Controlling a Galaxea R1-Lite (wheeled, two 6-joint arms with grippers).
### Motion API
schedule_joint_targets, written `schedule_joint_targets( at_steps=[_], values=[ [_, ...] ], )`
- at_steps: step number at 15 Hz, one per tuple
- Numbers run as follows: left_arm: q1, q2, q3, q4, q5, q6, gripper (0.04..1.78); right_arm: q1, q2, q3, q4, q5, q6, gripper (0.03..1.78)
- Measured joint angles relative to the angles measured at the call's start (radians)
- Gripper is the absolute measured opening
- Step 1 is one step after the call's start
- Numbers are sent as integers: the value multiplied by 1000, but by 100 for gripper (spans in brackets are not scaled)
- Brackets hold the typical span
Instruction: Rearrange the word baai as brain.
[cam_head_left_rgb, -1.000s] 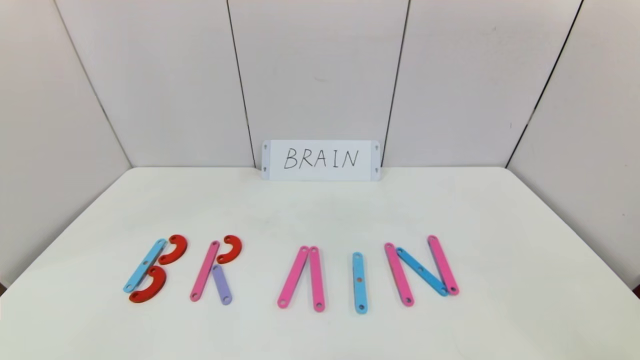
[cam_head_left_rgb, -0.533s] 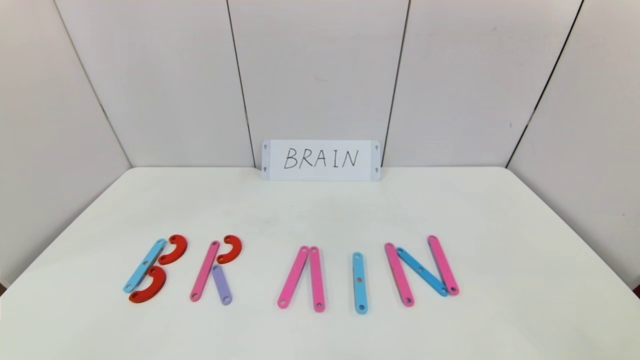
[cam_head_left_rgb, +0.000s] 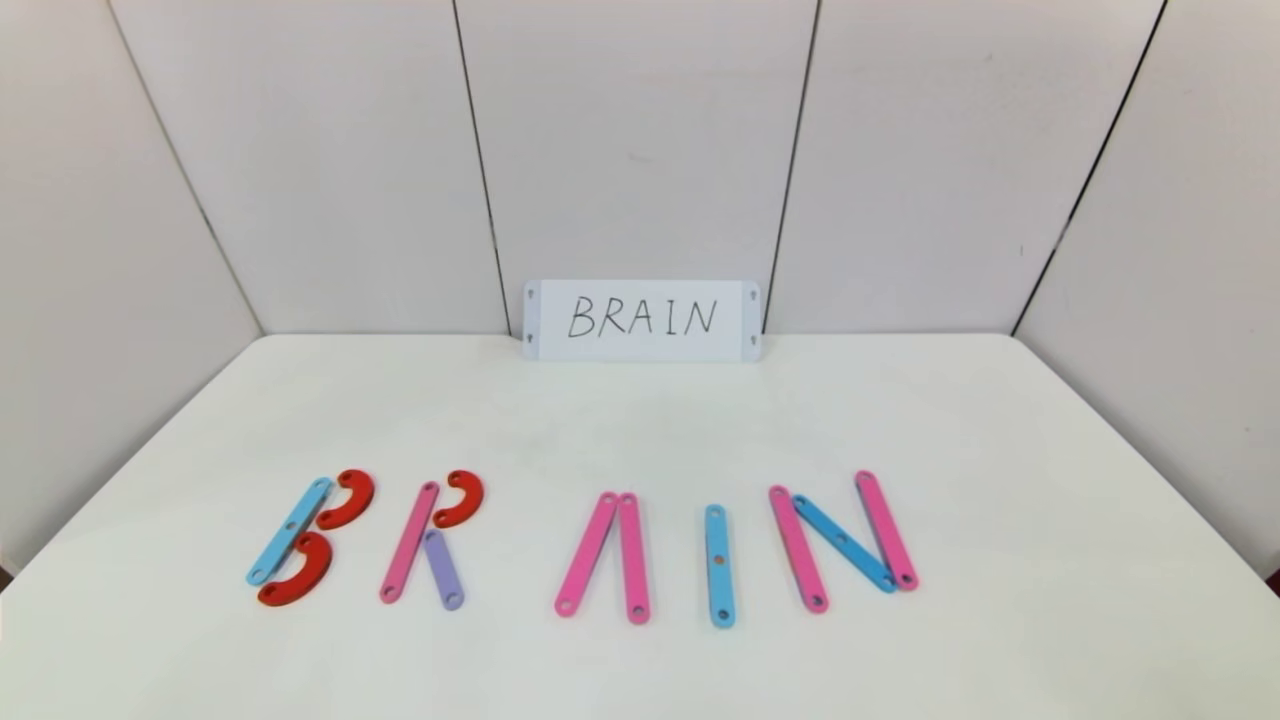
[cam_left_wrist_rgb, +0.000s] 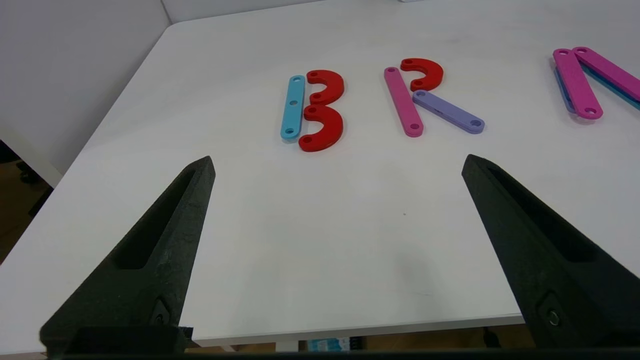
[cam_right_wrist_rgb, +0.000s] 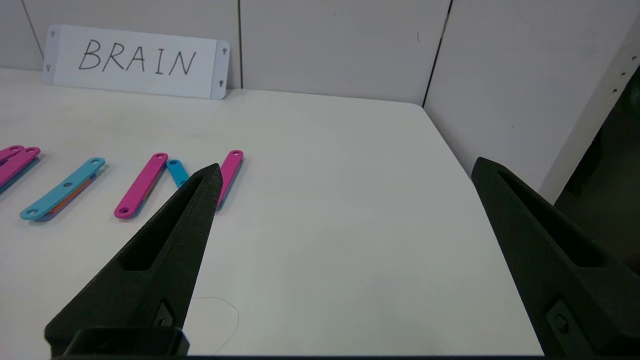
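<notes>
**BRAIN spelled out, both arms pulled back**

Word brain (cam_head_left_rgb: 585, 545) lies in a row across the near half of the white table (cam_head_left_rgb: 640, 420). B (cam_head_left_rgb: 305, 535): blue bar plus two red half-rings. R (cam_head_left_rgb: 430, 545): pink bar, red half-ring, purple leg. A (cam_head_left_rgb: 605, 555): two pink bars meeting at the top, no crossbar. I (cam_head_left_rgb: 718, 565): a single blue bar. N (cam_head_left_rgb: 843, 540): two pink bars with a blue diagonal. It matches the BRAIN card (cam_head_left_rgb: 641, 320) propped against the back wall.

Left gripper (cam_left_wrist_rgb: 337, 165) hangs off the near table edge facing B and R, fingers spread wide, holding nothing. Right gripper (cam_right_wrist_rgb: 345, 167) sits likewise near the N, fingers wide apart, empty. Neither shows in the head view.

Judgement: the task looks done, final retreat step. Next move calls for nothing beyond staying parked, unless A needs a crossbar.

Versus the earlier head frames: no change, every piece in the same place.
</notes>
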Motion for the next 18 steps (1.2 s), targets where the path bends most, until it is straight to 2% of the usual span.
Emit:
schedule_joint_targets(
  at_steps=[5, 12, 18],
  values=[
    [0, 0, 0, 0, 5, -79, 173, 0, 0, 0, 6, -6, 3, 174],
    [0, 0, 0, -1, 9, -82, 173, 0, 0, 0, 21, 0, 10, 174],
    [0, 0, 0, -1, 9, -82, 173, 0, 0, 0, -64, -52, 22, 174]
  ],
)
